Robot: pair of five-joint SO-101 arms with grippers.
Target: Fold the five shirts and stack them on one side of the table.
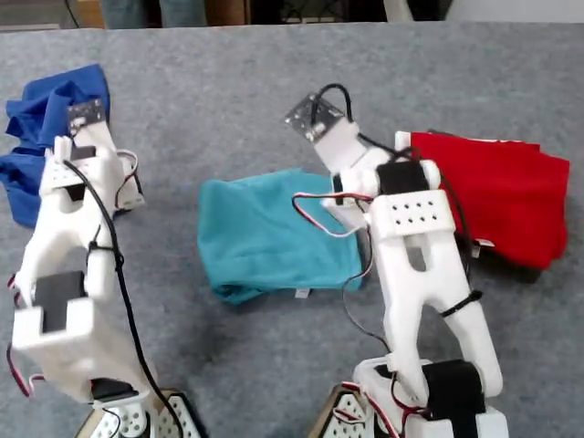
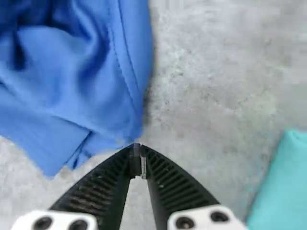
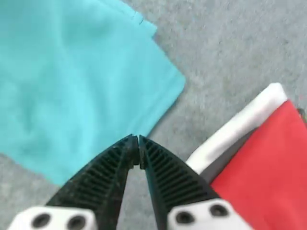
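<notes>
Shirts lie in three spots on the grey table (image 1: 228,82): a crumpled blue shirt (image 1: 46,109) at the upper left of the high view, a folded teal shirt (image 1: 265,233) in the middle, and a red shirt (image 1: 497,192) at the right, with a white layer (image 3: 240,127) under it. The left gripper (image 2: 136,154) is clenched on nothing, its tips just beside the blue shirt's edge. The right gripper (image 3: 138,145) is likewise closed and empty, over bare table between the teal shirt and the red one.
</notes>
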